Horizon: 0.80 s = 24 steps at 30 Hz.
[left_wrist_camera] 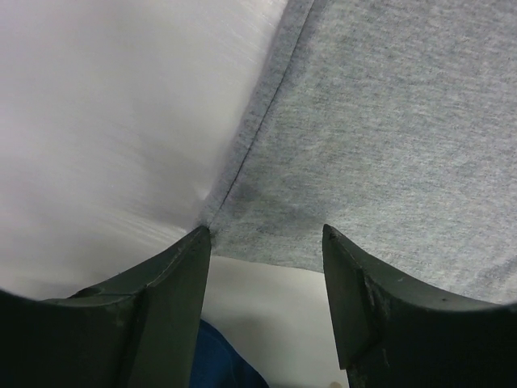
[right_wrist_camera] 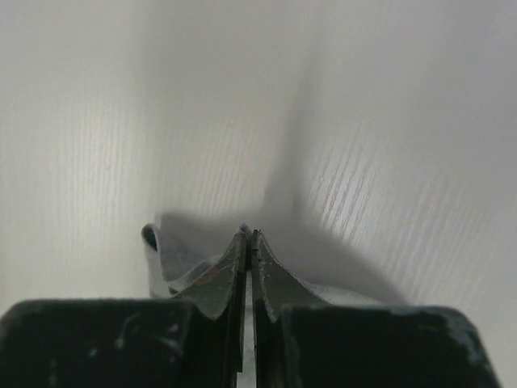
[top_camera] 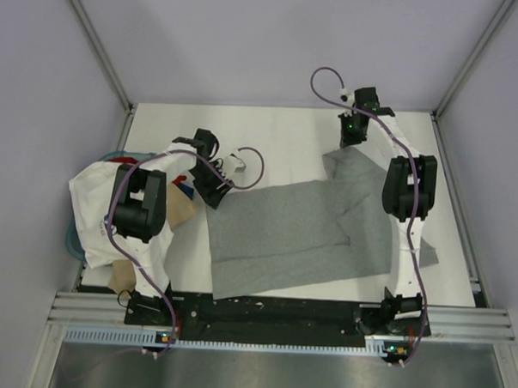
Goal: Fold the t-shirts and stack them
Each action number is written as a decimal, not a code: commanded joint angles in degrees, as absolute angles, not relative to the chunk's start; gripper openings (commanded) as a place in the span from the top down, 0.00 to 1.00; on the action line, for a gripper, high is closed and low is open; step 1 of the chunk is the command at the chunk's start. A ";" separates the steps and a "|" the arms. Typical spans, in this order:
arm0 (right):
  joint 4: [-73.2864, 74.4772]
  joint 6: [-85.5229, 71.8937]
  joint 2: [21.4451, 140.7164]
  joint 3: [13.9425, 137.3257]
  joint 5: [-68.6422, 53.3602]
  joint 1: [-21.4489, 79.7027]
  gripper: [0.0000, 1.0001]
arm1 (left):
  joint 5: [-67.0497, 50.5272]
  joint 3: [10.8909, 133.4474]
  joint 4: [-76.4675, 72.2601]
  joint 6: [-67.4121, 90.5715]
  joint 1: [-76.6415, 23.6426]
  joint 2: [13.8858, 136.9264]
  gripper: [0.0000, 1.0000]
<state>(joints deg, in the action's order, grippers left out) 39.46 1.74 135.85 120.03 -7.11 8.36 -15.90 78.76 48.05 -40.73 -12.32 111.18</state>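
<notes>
The heather-grey t-shirt (top_camera: pixel 300 234) lies spread on the middle of the white table. My left gripper (top_camera: pixel 218 196) is open and empty at the shirt's far left corner; in the left wrist view the grey hem corner (left_wrist_camera: pixel 266 210) lies just ahead of the gripper (left_wrist_camera: pixel 266 236) between its spread fingers (left_wrist_camera: pixel 174 279). My right gripper (top_camera: pixel 348 141) is shut on the shirt's far right corner; in the right wrist view the gripper (right_wrist_camera: pixel 249 236) pinches grey cloth (right_wrist_camera: pixel 166 255) that bunches on its left.
A pile of other tees sits at the left edge: a white one (top_camera: pixel 95 208) on top, tan cloth (top_camera: pixel 182 213), and a bit of red and blue (top_camera: pixel 183 188). Blue cloth (left_wrist_camera: pixel 218 364) shows under my left fingers. A teal rim (top_camera: pixel 71 242) peeks from under the pile.
</notes>
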 commanded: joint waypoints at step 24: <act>23.12 -5.97 94.68 81.58 -5.55 6.60 1.00 | -20.82 82.01 53.00 -47.38 -10.81 114.71 1.00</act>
